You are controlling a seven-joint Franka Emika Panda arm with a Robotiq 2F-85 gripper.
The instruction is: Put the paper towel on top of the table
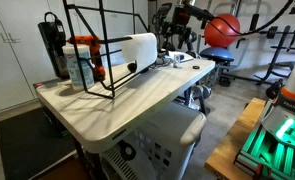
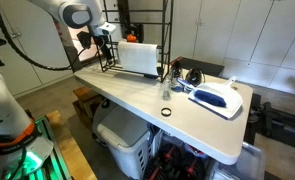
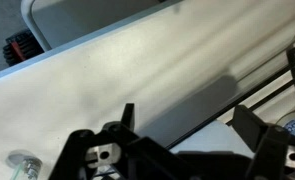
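The paper towel [image 1: 133,48] is a thick white roll lying on its side inside the black wire-frame rack [image 1: 92,20] on the cream-white table [image 1: 137,100]. It also shows in an exterior view [image 2: 139,57]. My gripper [image 2: 106,45] is at the rack's end, close beside the roll's end, in both exterior views [image 1: 173,43]. In the wrist view my gripper [image 3: 187,125] is open, with a pale white surface [image 3: 202,142] low between the fingers and the table top [image 3: 107,70] beyond. I cannot tell if the fingers touch the roll.
A clear bottle stands by the rack. A blue-and-white object [image 2: 215,97], a small clear container [image 2: 167,92] and a black ring [image 2: 166,111] lie on the table. A white plastic basket [image 1: 157,140] sits under the table edge.
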